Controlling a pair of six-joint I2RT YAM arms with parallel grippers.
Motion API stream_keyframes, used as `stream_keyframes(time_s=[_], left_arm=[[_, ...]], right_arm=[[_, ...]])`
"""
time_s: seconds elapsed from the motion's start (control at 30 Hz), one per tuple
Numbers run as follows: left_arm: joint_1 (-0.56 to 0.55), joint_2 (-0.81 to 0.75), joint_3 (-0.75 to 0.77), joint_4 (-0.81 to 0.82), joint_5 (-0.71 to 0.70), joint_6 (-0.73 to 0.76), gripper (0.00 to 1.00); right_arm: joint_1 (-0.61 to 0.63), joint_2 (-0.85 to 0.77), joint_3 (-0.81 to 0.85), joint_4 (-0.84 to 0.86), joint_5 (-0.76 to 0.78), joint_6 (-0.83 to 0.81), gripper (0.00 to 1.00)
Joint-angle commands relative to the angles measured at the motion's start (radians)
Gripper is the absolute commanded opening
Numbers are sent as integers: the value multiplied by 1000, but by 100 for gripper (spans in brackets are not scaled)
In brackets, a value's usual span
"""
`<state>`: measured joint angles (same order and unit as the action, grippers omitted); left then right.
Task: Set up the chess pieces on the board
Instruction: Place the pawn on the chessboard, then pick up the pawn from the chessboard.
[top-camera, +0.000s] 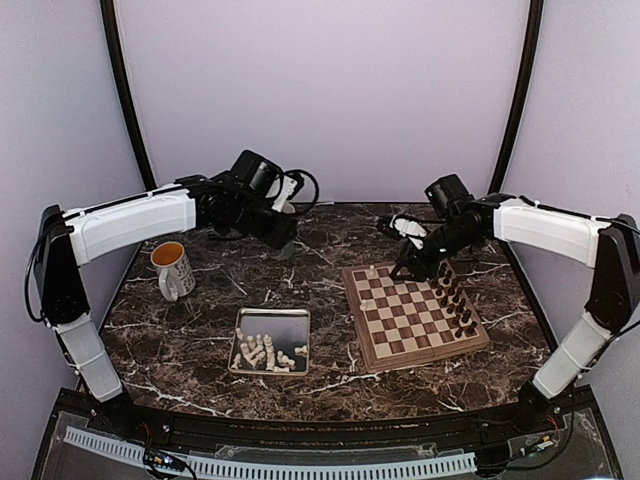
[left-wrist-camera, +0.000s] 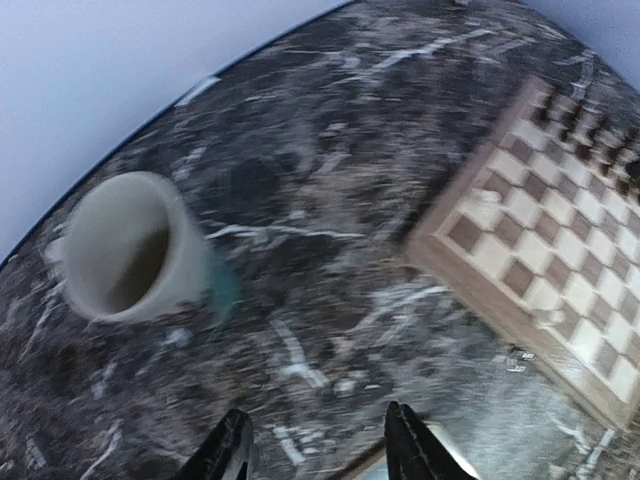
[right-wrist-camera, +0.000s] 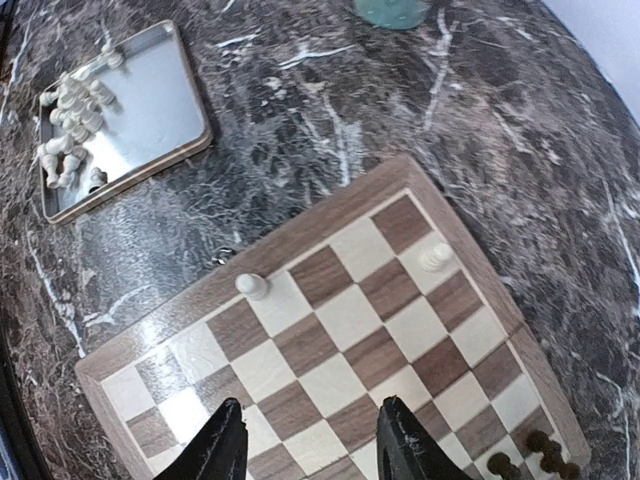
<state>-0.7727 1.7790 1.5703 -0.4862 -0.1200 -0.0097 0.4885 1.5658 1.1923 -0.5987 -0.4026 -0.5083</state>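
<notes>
The board (top-camera: 405, 328) lies right of centre, with dark pieces (top-camera: 456, 300) in rows along its right side. Two cream-white chess pieces (right-wrist-camera: 251, 286) (right-wrist-camera: 435, 257) stand on its far-left row; the top view shows both (top-camera: 373, 272). Several more white pieces (top-camera: 262, 352) lie in the metal tray (top-camera: 282, 322). My right gripper (right-wrist-camera: 310, 445) hovers over the board's far end (right-wrist-camera: 350, 330), open, with nothing between its fingers. My left gripper (left-wrist-camera: 315, 450) is open and empty above the bare table at the back (top-camera: 284, 236); its view is blurred.
A white mug (top-camera: 172, 268) with an orange inside stands at the left. A pale cup with a teal tint (left-wrist-camera: 125, 245) sits under the left arm, seen as a teal edge (right-wrist-camera: 390, 10) in the right wrist view. The tray (right-wrist-camera: 150, 105) lies left of the board.
</notes>
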Motion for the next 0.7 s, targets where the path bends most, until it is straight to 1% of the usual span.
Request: stream_keyframes(time_s=[0.0,0.03,0.17,0.27,0.67], left_arm=[[31,-92,-124,73,-207,30,52],[34,-100,-143,88,-220,31,54],[42,-83,-124,68,-209,17,54],[45,-76,-117,60,-200,1,54],[57,-79,-105,46,-199,-17,53]], right_arm=[[89,107,128,-135,39,-34,45],[109,136,156,-153,46,-35,45],[157,222,230,-179,84,-30,44],[171,278,275,-194,85,-18,43],[207,379,323,-210,81,1,41]])
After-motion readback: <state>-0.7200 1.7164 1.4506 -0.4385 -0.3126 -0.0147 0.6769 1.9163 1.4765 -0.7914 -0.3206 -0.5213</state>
